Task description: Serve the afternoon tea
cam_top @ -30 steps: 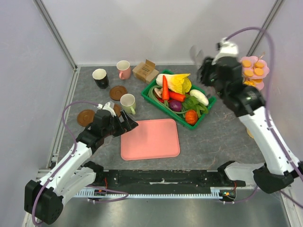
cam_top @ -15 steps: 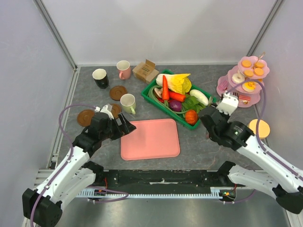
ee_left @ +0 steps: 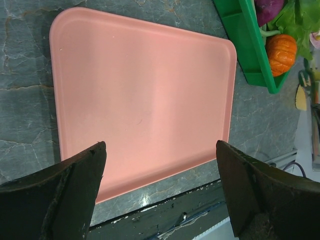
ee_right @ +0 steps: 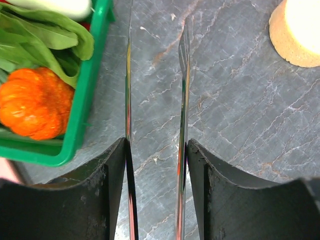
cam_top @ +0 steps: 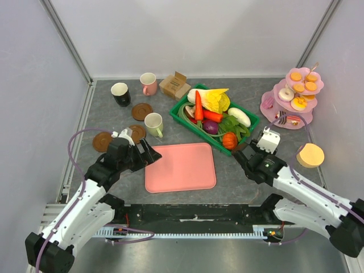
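Observation:
My right gripper (ee_right: 156,145) holds a pair of thin metal tongs (ee_right: 128,100). Their two blades lie against the inner faces of its fingers, with nothing between the tips. It hangs low over the grey table (cam_top: 244,187) beside the green basket (cam_top: 252,121). A round yellow cake (cam_top: 310,154) lies on the table to its right. The pink tiered stand (cam_top: 272,103) holds donuts and orange biscuits. My left gripper (ee_left: 160,150) is open over the left edge of the pink tray (ee_left: 145,95). Black (cam_top: 120,94), pink (cam_top: 148,83) and pale-green (cam_top: 153,124) mugs stand at the back left.
The green basket holds toy vegetables, among them a pumpkin (ee_right: 35,102). Brown coasters (cam_top: 142,111) lie among the mugs. A small cardboard box (cam_top: 175,85) sits behind the basket. The black rail of the arm bases (cam_top: 193,213) runs along the near edge.
My right arm has swung down from the tiered stand to low over the table by the basket. The left arm has drawn back slightly toward the near edge.

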You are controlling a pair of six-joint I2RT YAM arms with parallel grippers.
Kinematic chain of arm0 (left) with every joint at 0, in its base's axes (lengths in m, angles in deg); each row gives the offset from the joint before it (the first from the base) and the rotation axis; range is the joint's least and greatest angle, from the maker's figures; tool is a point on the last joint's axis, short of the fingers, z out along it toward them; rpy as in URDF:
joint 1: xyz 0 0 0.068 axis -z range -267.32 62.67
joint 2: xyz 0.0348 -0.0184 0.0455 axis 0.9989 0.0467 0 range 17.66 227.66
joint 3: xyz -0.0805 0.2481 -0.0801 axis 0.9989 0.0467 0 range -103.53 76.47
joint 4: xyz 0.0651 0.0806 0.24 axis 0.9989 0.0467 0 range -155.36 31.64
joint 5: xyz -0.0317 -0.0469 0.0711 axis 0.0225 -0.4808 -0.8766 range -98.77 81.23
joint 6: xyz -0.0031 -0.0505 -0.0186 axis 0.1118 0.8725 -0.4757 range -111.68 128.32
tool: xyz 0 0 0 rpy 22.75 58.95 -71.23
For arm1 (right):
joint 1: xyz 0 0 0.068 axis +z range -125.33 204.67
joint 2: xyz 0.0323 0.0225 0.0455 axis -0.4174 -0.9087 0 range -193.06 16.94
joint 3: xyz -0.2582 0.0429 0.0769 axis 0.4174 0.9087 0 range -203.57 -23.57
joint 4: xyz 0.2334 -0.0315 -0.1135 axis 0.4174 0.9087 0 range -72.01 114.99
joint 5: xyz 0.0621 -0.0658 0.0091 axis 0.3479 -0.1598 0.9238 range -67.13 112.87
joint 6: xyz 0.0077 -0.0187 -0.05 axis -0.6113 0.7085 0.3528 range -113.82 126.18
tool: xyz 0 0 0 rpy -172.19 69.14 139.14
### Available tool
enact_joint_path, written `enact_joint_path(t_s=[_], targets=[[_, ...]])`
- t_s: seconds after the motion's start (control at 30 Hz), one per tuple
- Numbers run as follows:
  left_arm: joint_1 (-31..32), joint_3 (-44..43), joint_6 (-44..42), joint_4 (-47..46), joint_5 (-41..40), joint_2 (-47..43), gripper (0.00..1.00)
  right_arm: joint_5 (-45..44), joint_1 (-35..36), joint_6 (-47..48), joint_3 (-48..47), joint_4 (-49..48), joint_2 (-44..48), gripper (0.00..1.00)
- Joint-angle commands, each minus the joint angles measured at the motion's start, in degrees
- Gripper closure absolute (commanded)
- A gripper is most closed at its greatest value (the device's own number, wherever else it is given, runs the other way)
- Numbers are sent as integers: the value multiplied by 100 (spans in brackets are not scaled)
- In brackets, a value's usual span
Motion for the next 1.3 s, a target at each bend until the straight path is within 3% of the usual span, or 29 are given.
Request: enact_joint_path(t_s=[0.0, 0.37, 0.57, 0.77, 0.93, 1.1, 1.27], targets=[[16, -99, 239, 59, 12, -107, 4, -35, -221, 77, 218, -745, -504, 41], [16, -187, 283, 85, -67, -28, 4, 879, -696, 614, 930, -2206, -734, 29], [7, -266, 309, 85, -137, 68, 4, 1152, -767, 763, 913, -2197, -699, 2], [7, -424, 327, 85, -304, 165, 4, 1258, -776, 842, 825, -2170, -400, 2], [16, -731, 300, 7, -410, 463, 4, 1354, -767, 1439, 334, -2030, 57, 2], [16, -960, 283, -406, -366, 1078, 4, 1495, -767, 2115, 157, -2134, 654, 2], [60, -1434, 265, -618, -637, 1895, 4, 1679, -767, 2511, 560, -2801, 1479, 2]])
